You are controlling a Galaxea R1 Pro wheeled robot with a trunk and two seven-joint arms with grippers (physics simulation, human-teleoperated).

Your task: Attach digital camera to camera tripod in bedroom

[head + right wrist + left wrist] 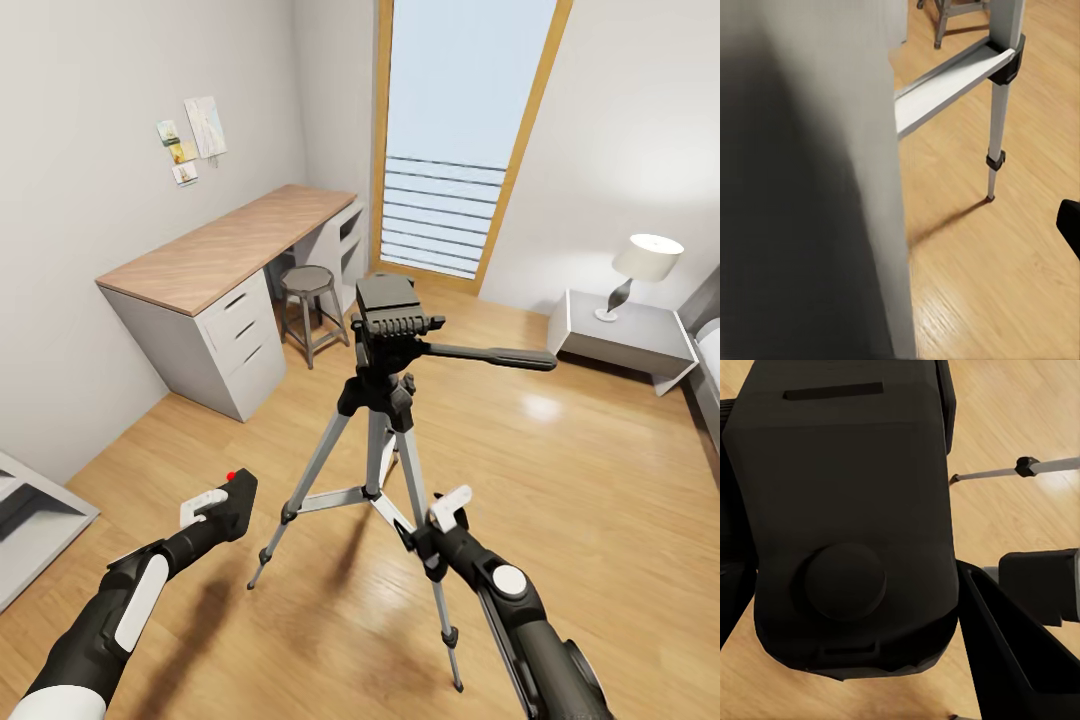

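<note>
The bedroom has a light wood floor and pale grey walls, with a tall window in a wooden frame at the far end. A wood-topped desk with white drawers runs along the left wall, a metal stool tucked toward its far end, and small pictures are pinned above it. On the right, a low grey nightstand carries a lit lamp. The camera tripod stands in the middle of the open floor, its legs spread, its black head and long handle pointing right; bare floor lies all around it. The left gripper is closed on the digital camera, low and left of the tripod, apart from it. The right gripper sits against the tripod's near right leg; whether it grips the leg or how far open it is, I cannot tell.
</note>
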